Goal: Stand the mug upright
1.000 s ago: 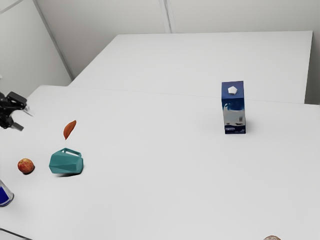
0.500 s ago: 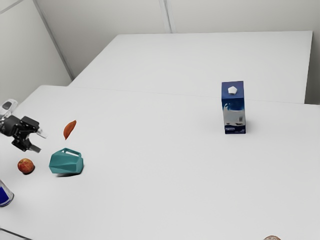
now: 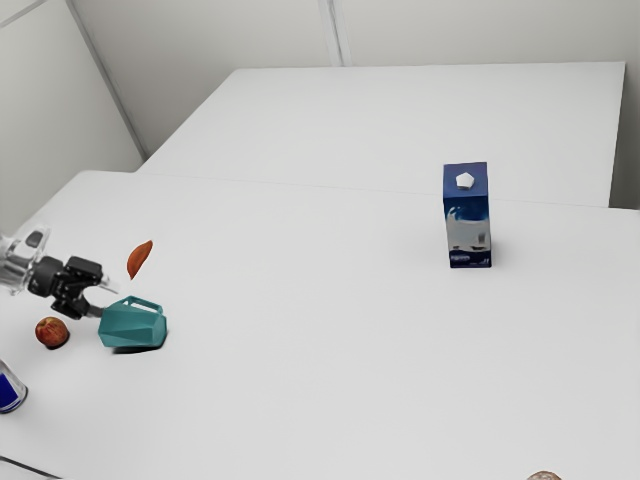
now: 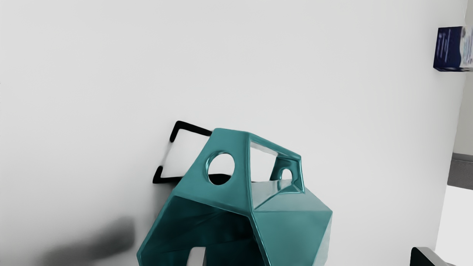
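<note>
Pincer [image 3: 110, 301] over white table [image 3: 320, 370], pale walls [image 3: 480, 30].

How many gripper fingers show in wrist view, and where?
2. One finger shows in front of the mug's open mouth; the other finger stands well off beside the mug. The bottom edge cuts off both.

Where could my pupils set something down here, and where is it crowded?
Bare tabletop stretches between the teal mug and the blue carton, and between the carton and the brownish lump at the exterior view's bottom edge. Crowded: that view's left, where the end effector, reddish fruit, can and brown piece are near the mug.
</note>
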`<act>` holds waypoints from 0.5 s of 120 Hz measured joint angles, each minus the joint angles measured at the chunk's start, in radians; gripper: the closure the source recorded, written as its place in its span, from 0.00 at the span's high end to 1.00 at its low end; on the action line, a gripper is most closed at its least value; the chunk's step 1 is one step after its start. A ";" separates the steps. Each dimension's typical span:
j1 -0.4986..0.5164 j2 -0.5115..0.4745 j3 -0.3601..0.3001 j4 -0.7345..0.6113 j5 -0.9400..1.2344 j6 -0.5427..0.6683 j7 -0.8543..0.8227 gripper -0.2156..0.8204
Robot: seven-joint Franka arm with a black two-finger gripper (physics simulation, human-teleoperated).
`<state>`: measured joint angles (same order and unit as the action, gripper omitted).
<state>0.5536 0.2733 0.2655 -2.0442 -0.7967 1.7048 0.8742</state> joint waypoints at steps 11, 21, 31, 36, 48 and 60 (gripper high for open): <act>0.000 0.000 -0.001 -0.020 -0.003 0.011 0.021 0.79; 0.000 -0.005 -0.002 -0.047 -0.013 0.014 0.044 0.79; 0.005 -0.012 -0.011 -0.055 -0.020 0.011 0.065 0.79; 0.010 -0.016 -0.016 -0.057 -0.022 0.007 0.076 0.79; 0.013 -0.020 -0.019 -0.060 -0.025 -0.005 0.098 0.61; 0.014 -0.028 -0.020 -0.059 -0.025 -0.019 0.117 0.36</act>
<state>0.5675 0.2449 0.2456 -2.1036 -0.8215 1.6861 0.9916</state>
